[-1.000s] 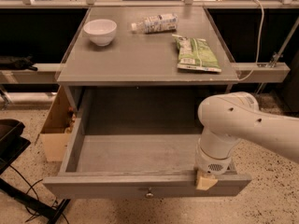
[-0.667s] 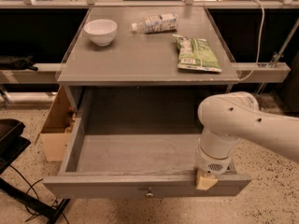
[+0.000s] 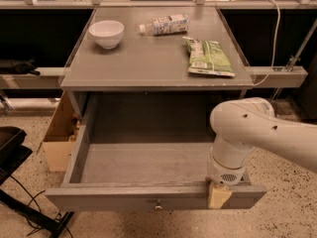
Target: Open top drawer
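The top drawer (image 3: 148, 200) is a wide grey wooden drawer, pulled far out from under the grey tabletop (image 3: 148, 63). Its inside is bare. A small round metal knob (image 3: 158, 207) sits at the centre of its front. My white arm reaches in from the right. My gripper (image 3: 218, 195) points down at the drawer's front rim, right of the knob, with a tan finger pad over the rim.
On the tabletop stand a white bowl (image 3: 106, 33), a lying plastic bottle (image 3: 166, 24) and a green snack bag (image 3: 208, 57). A cardboard box (image 3: 59, 138) stands left of the drawer. A black stand (image 3: 12, 148) and cables lie at the lower left.
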`<control>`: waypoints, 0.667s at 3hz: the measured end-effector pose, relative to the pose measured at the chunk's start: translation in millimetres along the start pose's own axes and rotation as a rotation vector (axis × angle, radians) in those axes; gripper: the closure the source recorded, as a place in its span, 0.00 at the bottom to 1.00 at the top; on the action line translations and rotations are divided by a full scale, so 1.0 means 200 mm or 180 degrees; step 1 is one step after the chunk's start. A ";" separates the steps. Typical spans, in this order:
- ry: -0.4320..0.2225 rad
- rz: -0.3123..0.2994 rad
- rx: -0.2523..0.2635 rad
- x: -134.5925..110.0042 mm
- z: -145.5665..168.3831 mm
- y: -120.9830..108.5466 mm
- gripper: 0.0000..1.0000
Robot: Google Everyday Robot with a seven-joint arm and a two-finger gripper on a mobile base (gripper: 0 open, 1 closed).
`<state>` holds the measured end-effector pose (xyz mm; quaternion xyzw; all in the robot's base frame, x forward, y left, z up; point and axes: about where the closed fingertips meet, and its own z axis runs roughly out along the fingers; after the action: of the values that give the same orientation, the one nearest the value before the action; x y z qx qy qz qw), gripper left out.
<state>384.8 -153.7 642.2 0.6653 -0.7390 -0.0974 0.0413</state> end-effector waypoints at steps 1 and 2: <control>0.0000 0.0000 0.0000 0.00 0.00 0.00 0.00; 0.0000 0.0000 0.0001 0.00 0.00 0.00 0.00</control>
<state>384.8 -153.8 642.4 0.6654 -0.7390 -0.0973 0.0413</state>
